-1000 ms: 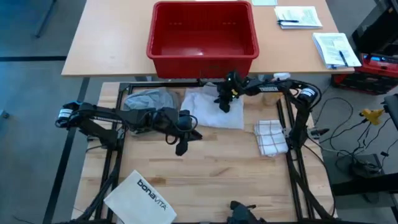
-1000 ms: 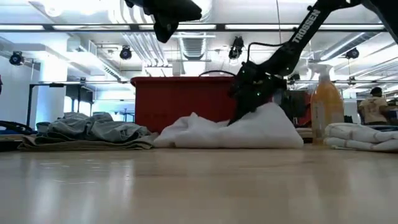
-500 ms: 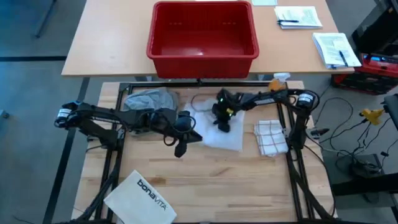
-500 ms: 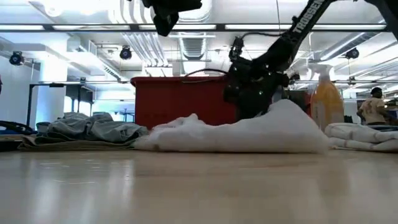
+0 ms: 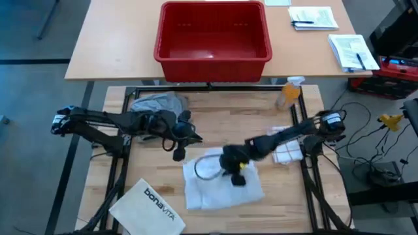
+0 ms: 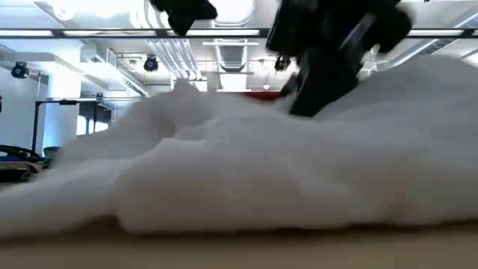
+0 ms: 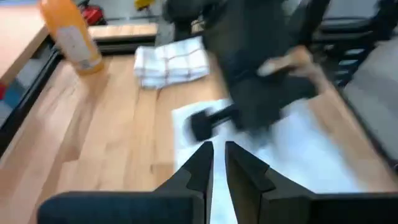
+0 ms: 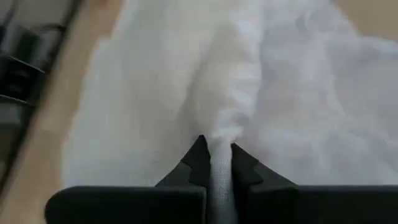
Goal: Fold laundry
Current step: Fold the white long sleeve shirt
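The white shirt (image 5: 219, 186) lies bunched on the table near its front edge, and it fills the low view (image 6: 299, 164). My right gripper (image 5: 236, 175) is down on it, shut on a ridge of the cloth (image 8: 219, 155). My left gripper (image 5: 177, 155) hangs shut above bare wood, left of the shirt, holding nothing (image 7: 217, 158). A grey T-shirt (image 5: 157, 103) lies crumpled on a khaki-tan piece at the far left of the table. My right gripper pinches a raised ridge of the white shirt (image 8: 221, 140) between its two fingers, near the middle of the bunched cloth. It comes slanting down from the table's right side. How many layers it has, I cannot tell. The rest of the shirt lies slack on the table.
A folded checked towel (image 5: 287, 147) lies at the right edge and an orange spray bottle (image 5: 288, 93) stands at the far right. A white "bonavita" bag (image 5: 147, 209) lies at the near left corner. A red bin (image 5: 212, 32) stands on the table beyond.
My right gripper has gone from the table's far side toward its near edge, dragging the white shirt along the wood close up to the low camera. The shirt has slid as one bunch. My left gripper has shifted a little toward the left edge.
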You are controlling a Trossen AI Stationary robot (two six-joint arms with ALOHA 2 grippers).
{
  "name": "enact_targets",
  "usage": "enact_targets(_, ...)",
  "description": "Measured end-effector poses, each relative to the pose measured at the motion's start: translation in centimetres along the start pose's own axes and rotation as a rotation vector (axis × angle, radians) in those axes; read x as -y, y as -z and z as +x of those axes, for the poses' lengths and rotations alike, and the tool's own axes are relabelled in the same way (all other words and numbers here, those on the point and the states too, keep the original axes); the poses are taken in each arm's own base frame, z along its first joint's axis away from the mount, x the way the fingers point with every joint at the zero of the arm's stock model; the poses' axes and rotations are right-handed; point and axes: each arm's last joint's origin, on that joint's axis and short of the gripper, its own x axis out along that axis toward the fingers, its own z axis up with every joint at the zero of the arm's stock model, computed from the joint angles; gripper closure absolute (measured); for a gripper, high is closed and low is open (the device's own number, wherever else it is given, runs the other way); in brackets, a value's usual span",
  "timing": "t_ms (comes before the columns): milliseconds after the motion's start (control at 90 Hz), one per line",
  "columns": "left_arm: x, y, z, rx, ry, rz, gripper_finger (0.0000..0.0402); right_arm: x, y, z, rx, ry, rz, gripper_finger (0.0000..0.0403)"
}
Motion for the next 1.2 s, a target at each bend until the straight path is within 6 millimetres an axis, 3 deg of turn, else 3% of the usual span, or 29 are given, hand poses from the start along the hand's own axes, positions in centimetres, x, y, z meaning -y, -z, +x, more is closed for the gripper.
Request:
enact_targets(122, -0.4, 0.9, 1.8, -0.031, -0.004, 0.008, 0.0377, -3.1, -0.5, -1.4, 0.060, -0.008, 0.005, 0.0403)
enact_targets(244, 0.0, 3.1, 5.2, -0.044, 0.085, -0.012, 0.0377, -4.7, -1.1, -2.9, 0.122, 0.003, -0.012, 0.0403)
enact_targets(478, 0.1, 8.0, 10.6, 0.089, 0.083, -0.148, 0.0377, -5.2, -1.6, -4.0, 0.164, -0.007, -0.018, 0.0403)
enact_targets(700, 1.1, 13.3, 14.5, -0.087, 0.094, -0.230, 0.0377, -5.4, -1.9, -4.6, 0.188, -0.014, -0.040, 0.0403)
enact_targets(933, 2.8, 13.8, 16.5, -0.115, 0.132, -0.212, 0.0377, -5.4, -1.9, -4.9, 0.196, -0.018, -0.052, 0.0403)
enact_targets(1078, 3.1, 14.7, 16.9, -0.151, 0.117, -0.229, 0.0377, -5.4, -2.7, -6.8, 0.261, -0.011, -0.106, 0.0403)
enact_targets(1200, 3.4, 14.9, 16.9, -0.161, 0.120, -0.245, 0.0377, -4.0, -3.5, -8.9, 0.329, 0.029, -0.091, 0.0403)
